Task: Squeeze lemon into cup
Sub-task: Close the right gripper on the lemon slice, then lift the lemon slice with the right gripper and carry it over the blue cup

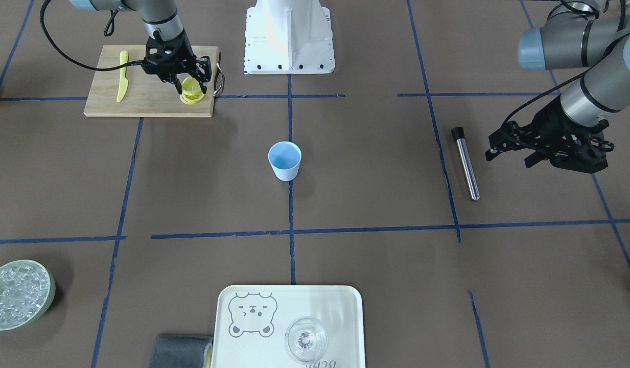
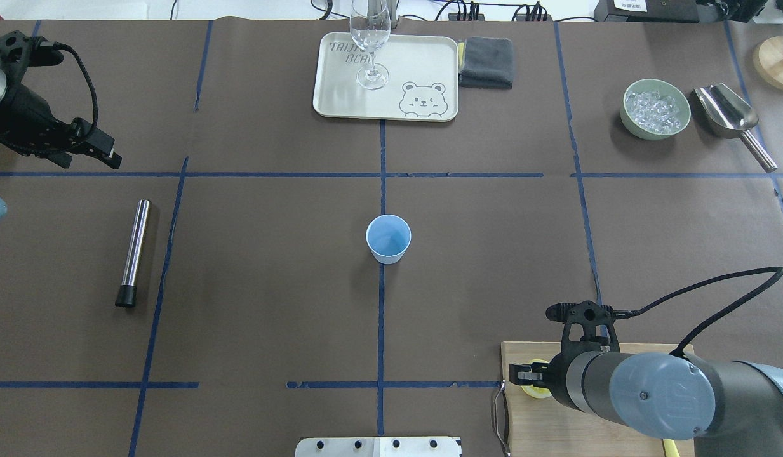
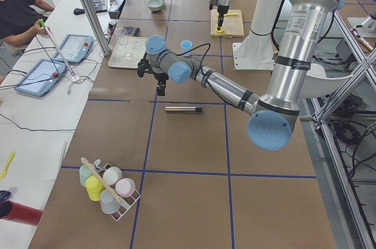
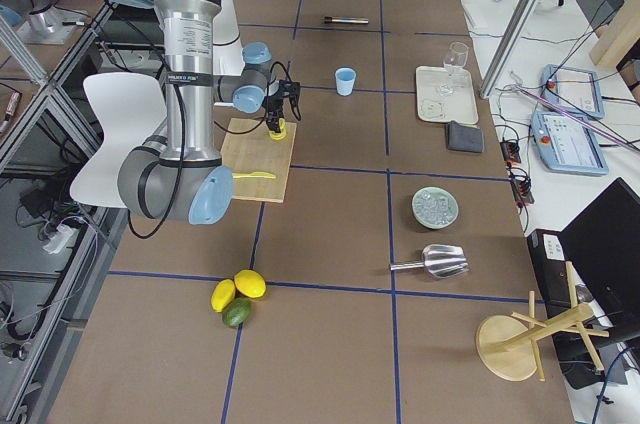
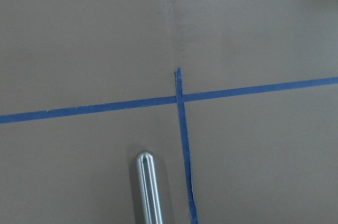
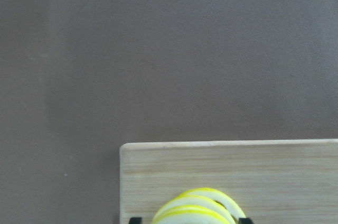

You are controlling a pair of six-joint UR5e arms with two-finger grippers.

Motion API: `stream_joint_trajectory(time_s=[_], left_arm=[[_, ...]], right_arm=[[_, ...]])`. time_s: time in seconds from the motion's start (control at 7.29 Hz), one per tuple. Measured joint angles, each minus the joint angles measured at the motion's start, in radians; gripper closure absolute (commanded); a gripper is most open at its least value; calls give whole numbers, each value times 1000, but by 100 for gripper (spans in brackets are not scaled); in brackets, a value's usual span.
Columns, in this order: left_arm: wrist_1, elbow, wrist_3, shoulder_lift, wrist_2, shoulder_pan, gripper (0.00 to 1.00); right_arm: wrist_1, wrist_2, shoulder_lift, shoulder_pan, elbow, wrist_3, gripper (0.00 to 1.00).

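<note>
The light-blue cup (image 1: 284, 161) stands upright in the middle of the table, also seen from overhead (image 2: 388, 238). Three yellow lemon slices (image 1: 192, 92) are at the corner of the wooden cutting board (image 1: 141, 99). My right gripper (image 1: 192, 84) is down over them, its fingers on either side of the upper slice, which is tilted up off the lower ones. The right wrist view shows the slices (image 6: 200, 205) between the fingertips at the board's edge. My left gripper (image 1: 509, 153) hovers open and empty, far from the cup, beside a metal tube (image 1: 466, 162).
A yellow knife (image 1: 122, 76) lies on the board. A cream tray (image 1: 340, 306) holds a stemmed glass (image 1: 305, 339), with a grey cloth (image 1: 182, 351) beside it. A green bowl of ice (image 1: 48, 301) sits near the table edge. The robot base (image 1: 289, 36) stands behind the cup.
</note>
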Motion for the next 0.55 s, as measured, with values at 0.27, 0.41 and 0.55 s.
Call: stream_joint_trajectory(time_s=[0.27, 0.41, 0.55], left_arm=[[0, 0, -6, 0, 0, 0, 0], [0, -1, -7, 0, 0, 0, 0], [0, -2, -7, 0, 0, 0, 0]], right_arm=[[-1, 1, -4, 14, 17, 0, 35], [-4, 6, -4, 29, 24, 0, 37], [-7, 20, -1, 53, 28, 0, 37]])
